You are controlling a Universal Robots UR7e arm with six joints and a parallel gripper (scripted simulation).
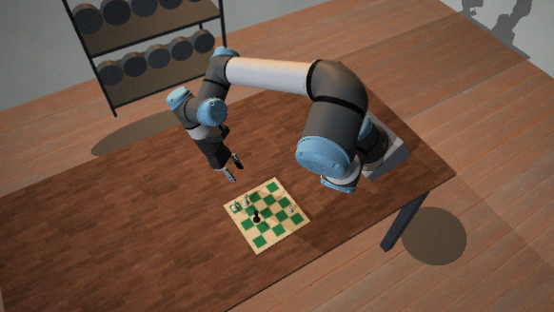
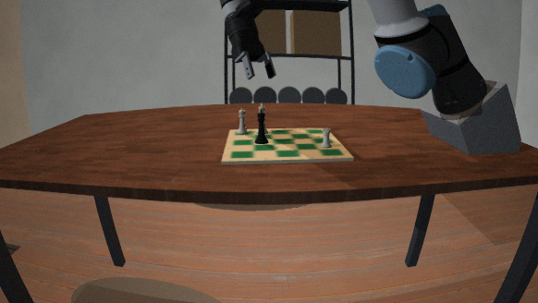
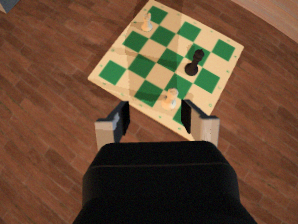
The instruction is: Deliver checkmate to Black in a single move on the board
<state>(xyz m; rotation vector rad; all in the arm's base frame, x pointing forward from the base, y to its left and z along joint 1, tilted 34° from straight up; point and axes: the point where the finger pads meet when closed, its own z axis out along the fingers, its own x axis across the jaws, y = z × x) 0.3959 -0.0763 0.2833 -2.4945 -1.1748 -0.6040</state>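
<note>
Fingers [image 2: 250,70] spread wide and empty, your gripper [image 2: 259,68] hangs high above the board's [image 1: 259,246] far edge. White pieces stand there by the black king [image 1: 256,217]; the rook [image 1: 290,208] is apart. Descend straight, straddling only your chosen piece.

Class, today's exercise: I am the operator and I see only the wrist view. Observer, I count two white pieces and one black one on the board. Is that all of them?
Observer: No. The top view shows three white pieces: one at the board's corner, a second white piece right beside it, and a third at the opposite edge.
Operator: How high is the tool?
Observer: In the exterior view the tool hangs well above the tallest piece, the black piece, and touches nothing.
Operator: Is anything behind the table?
Observer: A shelf rack with a row of dark round objects.
</note>
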